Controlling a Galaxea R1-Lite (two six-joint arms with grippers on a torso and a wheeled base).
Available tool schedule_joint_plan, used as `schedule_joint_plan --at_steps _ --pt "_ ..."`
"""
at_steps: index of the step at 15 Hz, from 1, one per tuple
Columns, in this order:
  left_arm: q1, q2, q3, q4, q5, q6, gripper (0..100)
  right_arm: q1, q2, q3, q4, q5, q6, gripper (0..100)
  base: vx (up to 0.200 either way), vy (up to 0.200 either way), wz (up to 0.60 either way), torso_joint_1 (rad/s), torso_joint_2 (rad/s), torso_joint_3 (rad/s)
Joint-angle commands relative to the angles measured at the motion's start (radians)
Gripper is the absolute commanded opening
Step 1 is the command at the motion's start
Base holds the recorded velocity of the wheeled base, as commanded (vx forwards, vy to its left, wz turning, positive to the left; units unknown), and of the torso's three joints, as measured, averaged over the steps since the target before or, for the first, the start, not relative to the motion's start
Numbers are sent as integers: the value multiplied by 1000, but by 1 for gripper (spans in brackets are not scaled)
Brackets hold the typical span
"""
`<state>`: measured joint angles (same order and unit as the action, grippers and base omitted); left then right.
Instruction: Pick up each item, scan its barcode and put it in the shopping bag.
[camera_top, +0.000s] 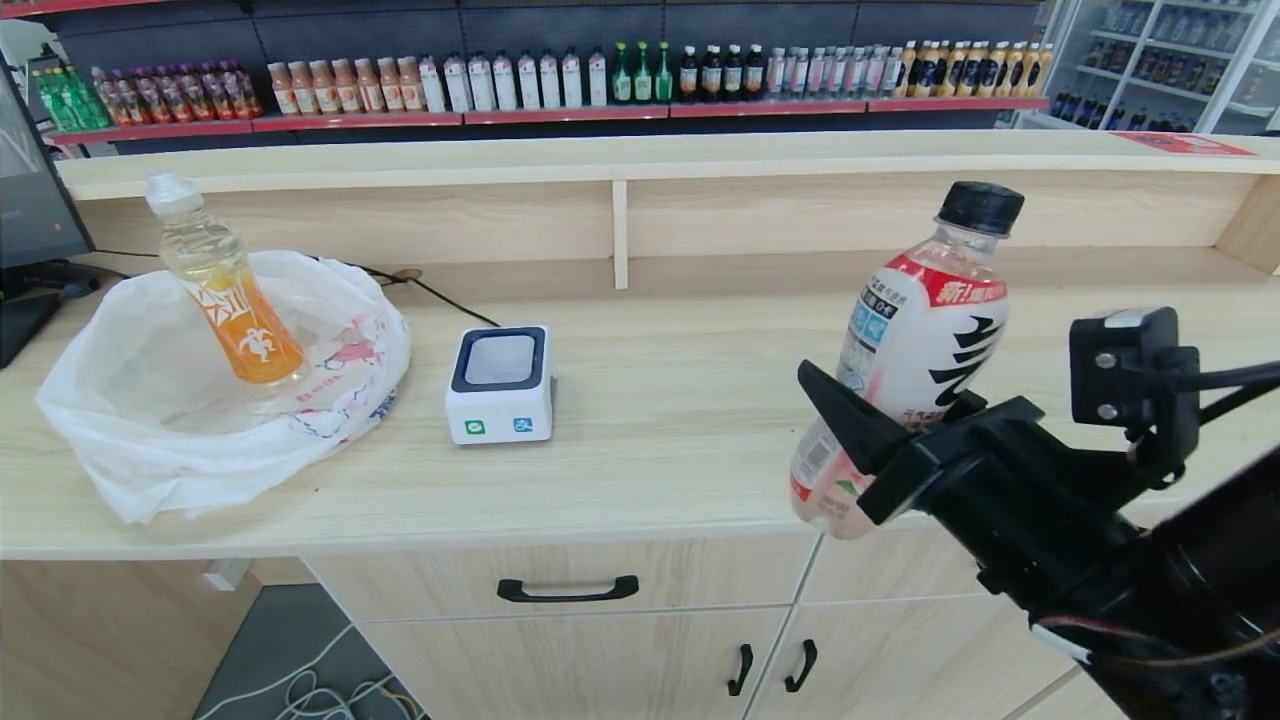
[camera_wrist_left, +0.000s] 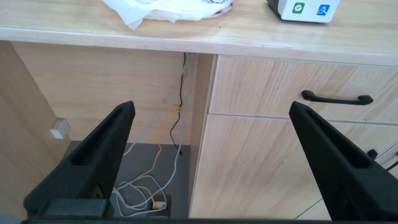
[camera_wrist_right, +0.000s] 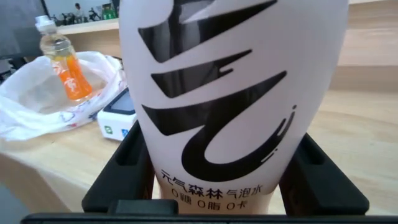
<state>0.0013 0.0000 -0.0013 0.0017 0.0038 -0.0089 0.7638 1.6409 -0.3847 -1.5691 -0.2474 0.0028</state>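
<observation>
Head view: right tool (camera_top: 900, 430) clamps a smooth, white-labelled plastic bottle (camera_top: 930, 300); left tool (camera_wrist_left: 211, 118) gapes empty.

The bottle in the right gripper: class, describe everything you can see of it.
The bottle is clear plastic with a black screw cap on. A white label with bold black strokes, a red band near the shoulder and what looks like a barcode low down covers most of it. It leans, cap up and toward the robot's right, held off the counter near its front edge. The right gripper is shut on its lower half; nothing else touches it.
</observation>
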Motion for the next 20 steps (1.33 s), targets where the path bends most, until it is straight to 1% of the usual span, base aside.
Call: schedule_joint_plan --at_steps 1,2,3,4,6,7,9,12,14,15,16,18,20 --pt "0 0 1 0 1 0 100 35 -52 35 -2 2 5 0 0 0 0 0 0 0" --pt "0 0 0 0 1 1 100 40 -67 40 -2 76 23 0 0 0 0 0 0 0" --pt "0 0 0 0 1 1 100 38 -75 50 -2 116 26 0 0 0 0 0 0 0" --pt "0 0 0 0 1 1 100 37 -90 102 -2 191 31 0 0 0 0 0 0 0" --pt "0 0 0 0 1 1 100 34 -113 165 -2 277 59 0 0 0 0 0 0 0" --pt "0 0 1 0 1 0 100 34 -121 178 -2 292 66 0 0 0 0 0 0 0" --pt "0 0 0 0 1 1 100 34 -136 179 -2 323 128 0 0 0 0 0 0 0" --pt "0 0 0 0 1 1 100 34 -159 162 -2 381 253 0 0 0 0 0 0 0" --pt "0 0 0 0 1 1 100 37 -165 153 -2 395 295 0 0 0 0 0 0 0" --pt "0 0 0 0 1 1 100 43 -171 145 -2 395 350 0 0 0 0 0 0 0" --pt "0 0 0 0 1 1 100 43 -173 144 -2 395 378 0 0 0 0 0 0 0" --pt "0 0 0 0 1 1 100 45 -188 107 -2 395 471 0 0 0 0 0 0 0" --pt "0 0 0 0 1 1 100 57 -202 89 -2 395 516 0 0 0 0 0 0 0"
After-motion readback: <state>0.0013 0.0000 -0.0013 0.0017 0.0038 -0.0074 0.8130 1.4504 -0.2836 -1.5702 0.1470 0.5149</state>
